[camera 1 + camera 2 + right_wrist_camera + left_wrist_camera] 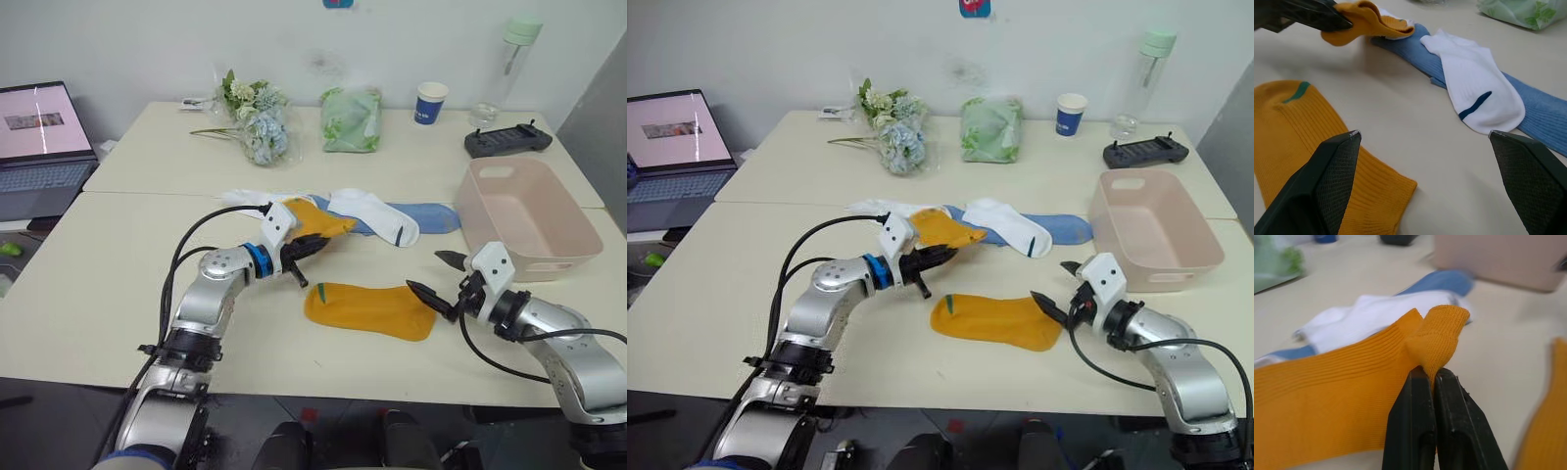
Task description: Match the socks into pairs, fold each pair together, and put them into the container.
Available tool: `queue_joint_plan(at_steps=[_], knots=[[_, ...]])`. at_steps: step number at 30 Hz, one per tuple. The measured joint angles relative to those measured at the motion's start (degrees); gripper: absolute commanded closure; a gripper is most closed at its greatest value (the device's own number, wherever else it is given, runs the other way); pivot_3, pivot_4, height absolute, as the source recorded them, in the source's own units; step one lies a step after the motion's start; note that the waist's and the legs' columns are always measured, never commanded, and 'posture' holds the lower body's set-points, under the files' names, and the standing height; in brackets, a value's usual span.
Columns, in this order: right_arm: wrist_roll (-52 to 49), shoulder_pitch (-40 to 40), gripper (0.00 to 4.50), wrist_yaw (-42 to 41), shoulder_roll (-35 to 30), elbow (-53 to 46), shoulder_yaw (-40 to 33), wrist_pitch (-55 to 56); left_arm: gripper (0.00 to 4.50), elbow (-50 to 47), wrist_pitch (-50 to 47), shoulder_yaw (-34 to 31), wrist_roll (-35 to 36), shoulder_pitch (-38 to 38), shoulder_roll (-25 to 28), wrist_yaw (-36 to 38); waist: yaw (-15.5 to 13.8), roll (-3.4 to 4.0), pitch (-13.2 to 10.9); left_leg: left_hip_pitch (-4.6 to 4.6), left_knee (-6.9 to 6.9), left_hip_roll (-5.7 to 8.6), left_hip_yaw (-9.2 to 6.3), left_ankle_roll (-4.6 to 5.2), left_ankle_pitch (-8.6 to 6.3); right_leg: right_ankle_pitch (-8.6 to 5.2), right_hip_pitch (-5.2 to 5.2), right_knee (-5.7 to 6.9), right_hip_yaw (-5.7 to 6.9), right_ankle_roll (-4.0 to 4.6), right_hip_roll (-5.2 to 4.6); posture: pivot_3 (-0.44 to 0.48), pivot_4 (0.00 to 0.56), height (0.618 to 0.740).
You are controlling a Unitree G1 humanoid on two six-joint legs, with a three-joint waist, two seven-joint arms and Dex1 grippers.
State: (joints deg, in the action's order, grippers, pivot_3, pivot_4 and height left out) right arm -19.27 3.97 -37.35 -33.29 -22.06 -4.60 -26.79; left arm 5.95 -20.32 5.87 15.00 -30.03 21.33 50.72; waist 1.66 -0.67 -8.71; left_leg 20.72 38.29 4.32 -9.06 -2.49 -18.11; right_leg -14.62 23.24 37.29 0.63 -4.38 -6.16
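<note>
One mustard-yellow sock (370, 309) lies flat near the table's front edge. My left gripper (323, 241) is shut on a fold of a second mustard sock (1327, 396), holding it just above the table, over the left part of the pile. A white sock (377, 215) with a dark mark rests on a light blue sock (431, 217); another white sock (250, 199) trails to the left. My right gripper (424, 271) stands open with nothing in it, at the flat sock's right end. The pale pink container (534, 257) stands at the right.
At the back of the table are a flower bunch (257, 122), a green cloth bundle (351, 119), a paper cup (429, 102), a bottle (509, 69) and a black controller (507, 141). An open laptop (39, 147) stands at far left.
</note>
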Motion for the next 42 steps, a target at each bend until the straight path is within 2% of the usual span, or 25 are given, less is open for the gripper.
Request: queue_joint_plan(at_steps=[3,6,9,14,18,21,25,31,32,35,42], knots=[[0.2,1.1,0.00,-0.2,-1.1,0.7,-1.0,0.2,4.48,-6.1,-5.4,2.3,1.6,1.0,-0.4,0.6,0.0,0.00,0.0,-0.01,0.00,0.01,0.04,0.00,0.00,0.00,-0.02,-0.02,-0.02,0.00,0.00,0.000,0.150,0.740],[0.3,2.4,0.00,-0.2,-3.3,3.8,-3.4,0.2,4.48,-8.7,-8.2,8.3,1.5,2.7,-4.9,-0.1,-0.4,-0.01,0.0,0.01,0.01,0.05,0.05,0.01,0.00,0.00,-0.06,-0.07,-0.01,0.00,-0.02,0.000,0.150,0.740],[0.1,3.2,0.00,-0.5,-4.4,4.3,-4.9,0.3,3.86,-8.5,-9.1,12.9,1.1,3.2,-7.6,-0.5,-0.2,-0.03,0.0,0.00,-0.03,-0.01,0.06,0.00,0.00,0.00,-0.03,-0.04,0.01,0.00,0.01,0.000,0.150,0.740],[0.1,1.7,0.00,-1.4,-5.0,4.5,-5.7,0.5,2.27,-8.3,-9.0,12.7,0.2,2.9,-5.3,-0.1,0.1,0.01,0.0,-0.15,-0.08,-0.04,0.19,0.01,0.00,0.00,-0.04,0.06,-0.12,0.00,0.03,0.000,0.150,0.740],[0.4,1.2,0.00,-1.6,-5.4,4.3,-5.4,0.7,1.02,-8.3,-10.6,11.0,2.2,2.9,-4.0,0.8,0.0,0.00,0.0,-0.10,-0.05,-0.02,0.13,0.01,0.00,0.00,-0.04,0.00,-0.08,0.00,0.02,0.000,0.150,0.740],[0.5,-0.7,0.00,-2.3,-5.6,2.8,-5.0,0.5,0.09,-5.8,-11.1,5.6,5.3,1.1,-4.2,-0.3,-0.1,0.00,0.0,-0.06,-0.05,-0.03,0.09,0.01,0.00,0.00,-0.02,0.00,-0.05,0.00,0.02,0.000,0.150,0.740],[-0.8,-4.8,0.00,-3.9,-6.0,-3.1,-3.2,-1.9,0.09,9.3,-2.3,0.6,0.7,-6.0,-2.0,-4.7,0.0,0.01,0.0,-0.09,-0.03,-0.01,0.14,0.01,0.00,0.00,-0.04,-0.01,-0.07,0.00,0.02,0.000,0.150,0.740],[1.8,-8.5,0.00,-4.8,-8.3,-5.3,0.4,-1.2,0.09,27.3,8.6,2.7,-7.6,-10.1,-2.3,-6.7,-0.3,-0.07,0.0,0.04,0.00,0.04,0.08,0.01,0.00,0.01,-0.02,-0.10,0.05,-0.02,0.00,0.000,0.150,0.740],[2.3,-8.6,0.18,-4.8,-8.0,-5.3,1.2,-1.0,0.07,29.0,9.8,3.0,-8.4,-10.4,-2.7,-6.4,-0.3,-0.07,0.0,0.04,0.00,0.04,0.08,0.01,0.00,0.01,-0.02,-0.10,0.03,-0.02,-0.01,0.000,0.150,0.740],[3.3,-9.0,0.94,-4.7,-7.3,-5.3,3.6,-0.1,0.71,30.7,12.2,3.5,-9.5,-10.7,-4.1,-6.0,-0.3,-0.07,0.0,0.04,0.01,0.03,0.04,0.01,0.00,0.01,-0.02,-0.09,0.03,-0.02,-0.01,0.000,0.150,0.740],[4.8,-9.3,3.41,-4.4,-6.4,-5.4,5.7,1.2,2.92,30.8,13.0,3.7,-10.4,-10.8,-4.3,-3.7,0.0,-0.07,0.0,0.02,0.05,0.02,0.03,0.01,0.00,0.01,-0.02,-0.01,0.03,-0.03,0.00,0.000,0.150,0.740]])
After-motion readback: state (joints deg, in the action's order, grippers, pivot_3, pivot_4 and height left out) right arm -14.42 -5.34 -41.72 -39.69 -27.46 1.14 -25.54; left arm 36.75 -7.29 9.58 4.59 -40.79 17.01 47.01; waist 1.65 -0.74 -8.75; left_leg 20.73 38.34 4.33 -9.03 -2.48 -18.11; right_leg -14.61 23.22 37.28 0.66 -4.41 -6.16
